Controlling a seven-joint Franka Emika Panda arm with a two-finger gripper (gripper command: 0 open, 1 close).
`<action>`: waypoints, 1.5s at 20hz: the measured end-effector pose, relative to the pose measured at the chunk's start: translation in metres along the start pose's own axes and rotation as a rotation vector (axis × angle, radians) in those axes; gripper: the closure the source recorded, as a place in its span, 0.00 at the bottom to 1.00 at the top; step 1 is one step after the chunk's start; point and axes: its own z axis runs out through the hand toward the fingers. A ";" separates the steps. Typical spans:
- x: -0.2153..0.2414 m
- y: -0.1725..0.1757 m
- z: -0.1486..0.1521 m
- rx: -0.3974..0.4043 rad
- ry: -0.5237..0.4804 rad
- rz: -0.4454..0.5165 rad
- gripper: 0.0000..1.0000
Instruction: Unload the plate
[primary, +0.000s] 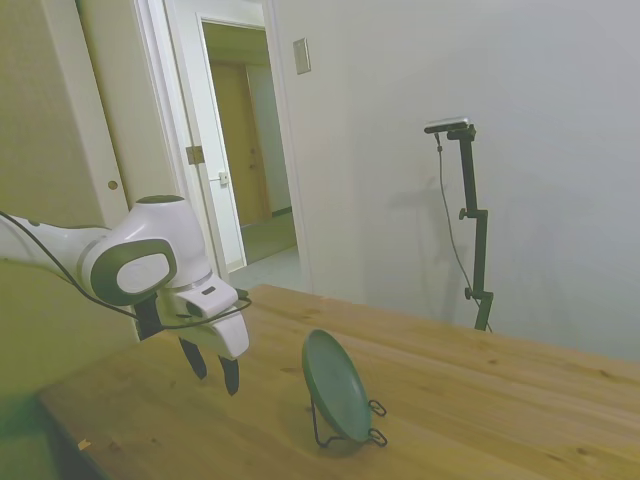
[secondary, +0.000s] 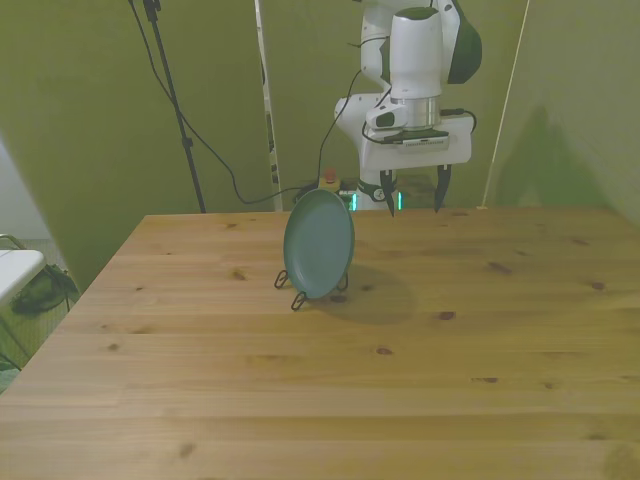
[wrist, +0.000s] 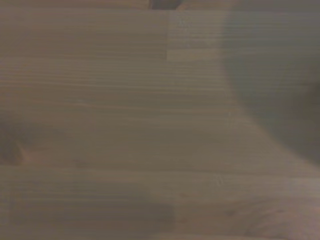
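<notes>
Dark green plate (secondary: 319, 243) propped near upright in its wire stand (secondary: 297, 293); jaws wide apart, empty.
Stiff, likely light and slick: pinch the upper rim, which sits beside the jaws.

No readable text, labels, brands, numbers or signs in any view. Small plaque on the wall (primary: 302, 56), well above and beyond the claw (primary: 215, 372): blank at this distance. Claw housing: no legible marking in the side or front views. Wrist view: blurred wood grain of the surface (wrist: 100, 125) and a dark curved shape at the right, nothing written.
</notes>
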 end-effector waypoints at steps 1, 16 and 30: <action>0.000 0.000 0.000 0.000 -0.001 0.001 0.00; 0.071 0.062 -0.125 -0.055 0.023 0.012 0.00; 0.163 0.112 -0.134 -0.025 -0.031 -0.215 0.00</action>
